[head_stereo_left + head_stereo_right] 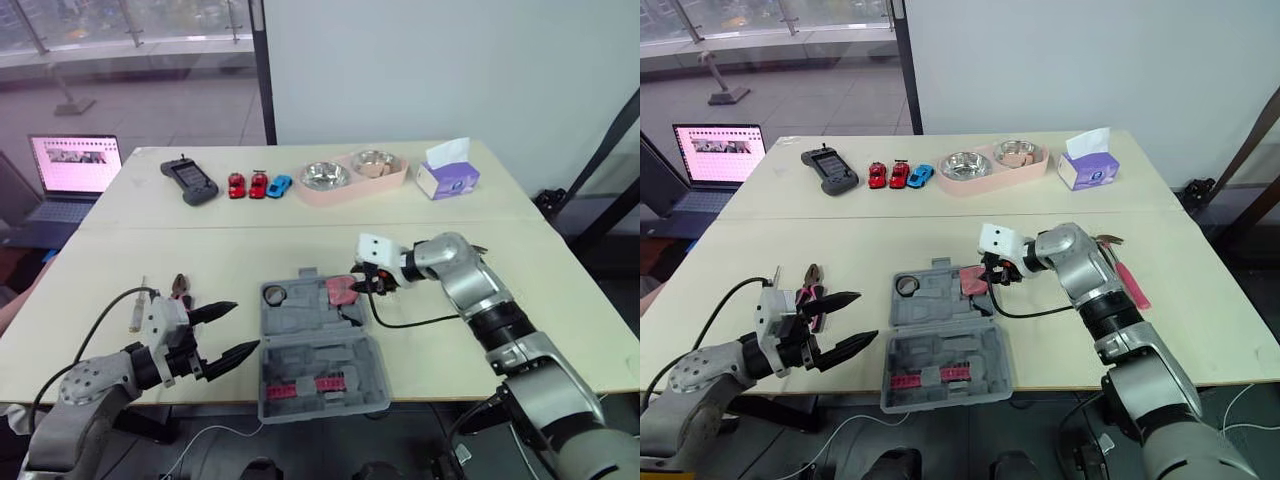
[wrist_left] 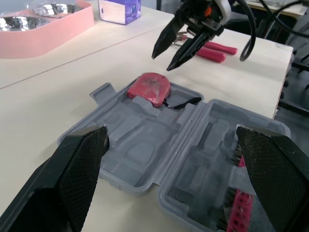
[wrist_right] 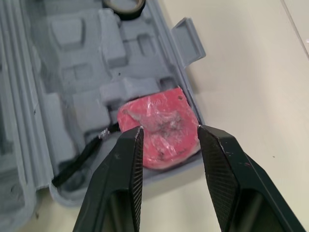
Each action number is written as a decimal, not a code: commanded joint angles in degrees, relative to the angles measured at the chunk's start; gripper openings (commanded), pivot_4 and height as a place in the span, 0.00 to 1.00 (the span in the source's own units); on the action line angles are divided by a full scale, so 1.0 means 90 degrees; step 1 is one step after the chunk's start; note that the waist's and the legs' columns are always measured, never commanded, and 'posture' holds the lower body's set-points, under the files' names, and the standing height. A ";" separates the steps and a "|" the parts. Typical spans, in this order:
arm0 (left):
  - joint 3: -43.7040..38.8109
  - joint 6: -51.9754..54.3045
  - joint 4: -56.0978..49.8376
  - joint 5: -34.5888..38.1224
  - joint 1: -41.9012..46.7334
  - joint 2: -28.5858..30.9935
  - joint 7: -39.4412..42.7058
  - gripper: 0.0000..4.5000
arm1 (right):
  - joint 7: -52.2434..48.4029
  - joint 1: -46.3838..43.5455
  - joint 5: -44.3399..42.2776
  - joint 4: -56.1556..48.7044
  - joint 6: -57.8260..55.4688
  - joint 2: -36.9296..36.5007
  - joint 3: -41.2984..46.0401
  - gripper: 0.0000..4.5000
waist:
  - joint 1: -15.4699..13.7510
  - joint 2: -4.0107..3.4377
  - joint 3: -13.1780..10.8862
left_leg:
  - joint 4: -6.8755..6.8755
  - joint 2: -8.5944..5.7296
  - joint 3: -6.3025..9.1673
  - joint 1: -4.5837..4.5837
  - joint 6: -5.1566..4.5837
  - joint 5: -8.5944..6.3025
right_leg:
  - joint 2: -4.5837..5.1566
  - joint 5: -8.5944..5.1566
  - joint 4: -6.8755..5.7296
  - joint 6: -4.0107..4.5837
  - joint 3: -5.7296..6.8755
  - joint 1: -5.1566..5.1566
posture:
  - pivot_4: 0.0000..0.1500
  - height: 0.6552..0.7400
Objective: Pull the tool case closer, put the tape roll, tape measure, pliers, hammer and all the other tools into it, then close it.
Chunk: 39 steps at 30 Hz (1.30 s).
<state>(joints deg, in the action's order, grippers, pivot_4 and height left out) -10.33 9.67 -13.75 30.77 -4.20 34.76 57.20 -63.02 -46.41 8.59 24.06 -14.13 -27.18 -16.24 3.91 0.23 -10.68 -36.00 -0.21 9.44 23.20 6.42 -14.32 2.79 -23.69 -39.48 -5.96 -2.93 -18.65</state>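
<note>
Tool case (image 1: 315,350) lies open flat at the near middle of the table, hinge running left to right, latch tabs on the far edge pointing away from the robot. Tape roll (image 1: 275,294) sits in its far left corner. Tape measure (image 1: 341,290) lies flat on its broad side in the far right corner, rounded edge against the rim, black strap (image 2: 181,102) trailing toward the hinge. Right gripper (image 3: 169,127) hangs just over it, fingers moderately spread, gripping nothing. Left gripper (image 1: 247,326) is beside the case's left end, spread wide and empty. Pliers (image 1: 810,290) and a red-handled tool (image 1: 1128,275) wait on the table. Risks, as I judge them: the tape measure looks perched on the moulding rather than seated, so the lid may jam. The strap could also get pinched at the hinge, or a fingertip could snag it and drag the tape measure out.
</note>
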 commanded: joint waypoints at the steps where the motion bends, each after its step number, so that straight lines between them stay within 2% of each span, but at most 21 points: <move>1: -0.0124 -0.0132 -0.0004 0.0082 0.0008 -0.0040 0.0025 1.00 | 0.0398 0.0113 -0.0422 0.0102 0.0283 0.0241 0.0418 0.39 | 0.0008 0.0000 0.0000 | 0.0000 0.0000 0.0000 0.0000 0.0000 0.0000 | 0.0000 0.0000 0.0000 0.0000 0.0000 0.0000 | 1.00 1.00; 5: -0.0123 -0.0171 0.0056 0.0074 0.0028 -0.0057 0.0051 1.00 | 0.0764 0.0230 -0.0747 0.0670 0.0675 0.0503 0.0730 0.39 | 0.0012 0.0000 0.0000 | 0.0001 0.0000 0.0000 -0.0001 0.0000 0.0000 | -0.0002 0.0000 -0.0001 0.0000 0.0000 0.0000 | 1.00 1.00; 11: -0.0148 -0.0220 0.0130 0.0062 0.0055 -0.0045 0.0082 1.00 | 0.0779 0.0307 -0.0835 0.1199 0.1031 0.0643 0.0688 0.39 | 0.0012 0.0000 0.0000 | 0.0000 0.0000 0.0000 -0.0001 0.0001 0.0000 | -0.0002 0.0000 -0.0001 0.0000 0.0000 0.0000 | 1.00 1.00; 17: -0.0145 -0.0251 0.0201 0.0049 0.0105 -0.0026 0.0081 1.00 | 0.1223 0.0120 -0.0321 0.2280 0.0945 0.0821 0.0318 0.39 | 0.0019 -0.0001 0.0002 | 0.0001 0.0001 -0.0001 -0.0014 0.0001 0.0001 | -0.0003 0.0000 -0.0001 0.0000 0.0000 0.0010 | 1.00 1.00; 23: -0.0179 -0.0334 0.0281 0.0030 0.0095 -0.0004 0.0101 1.00 | 0.1117 -0.0020 -0.0154 0.3309 -0.0144 0.0945 0.0085 0.39 | -0.0003 0.0005 0.0021 | 0.0013 0.0000 -0.0002 -0.0096 -0.0013 -0.0007 | 0.0000 0.0000 0.0009 0.0000 -0.0002 0.0091 | 1.00 1.00; 30: -0.0242 -0.0393 0.0312 0.0045 0.0045 0.0031 0.0137 1.00 | 0.1379 -0.0010 -0.0082 0.3914 -0.0266 0.1203 0.0069 0.39 | -0.0002 0.0045 0.0139 | 0.0073 0.0000 -0.0004 -0.0210 -0.0045 -0.0025 | 0.0003 -0.0001 0.0048 0.0001 -0.0005 0.0192 | 1.00 1.00; 33: -0.0283 -0.0396 0.0327 0.0032 0.0031 0.0036 0.0121 1.00 | 0.1426 -0.0040 -0.0372 0.3736 0.0193 0.1335 0.0359 0.39 | 0.0006 0.0050 0.0174 | 0.0081 0.0001 -0.0004 -0.0214 -0.0045 -0.0025 | 0.0002 -0.0001 0.0051 0.0002 -0.0006 0.0193 | 1.00 1.00; 36: -0.0354 -0.0377 0.0322 0.0043 0.0019 0.0034 0.0104 1.00 | 0.1198 0.0000 -0.0806 0.3057 0.0665 0.1338 0.0739 0.39 | 0.0006 0.0044 0.0170 | 0.0083 0.0002 -0.0004 -0.0212 -0.0045 -0.0025 | 0.0000 -0.0001 0.0051 0.0002 -0.0007 0.0189 | 1.00 1.00; 39: -0.0555 -0.0346 0.0344 0.0099 -0.0018 0.0035 0.0032 1.00 | 0.1124 0.0203 -0.1216 0.1651 0.0604 0.1076 0.1117 0.39 | 0.0006 0.0012 0.0145 | 0.0085 0.0002 -0.0008 -0.0186 -0.0043 -0.0024 | 0.0001 -0.0001 0.0050 0.0002 -0.0011 0.0159 | 1.00 1.00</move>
<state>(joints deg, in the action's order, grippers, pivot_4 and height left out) -12.73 7.13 -10.01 30.71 -4.13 34.28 58.05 -52.01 -44.65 0.19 46.16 -8.39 -16.25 -8.24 3.96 0.35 -9.37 -35.23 -0.19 9.35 21.60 6.04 -14.54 2.80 -23.70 -39.02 -5.95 -3.03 -17.29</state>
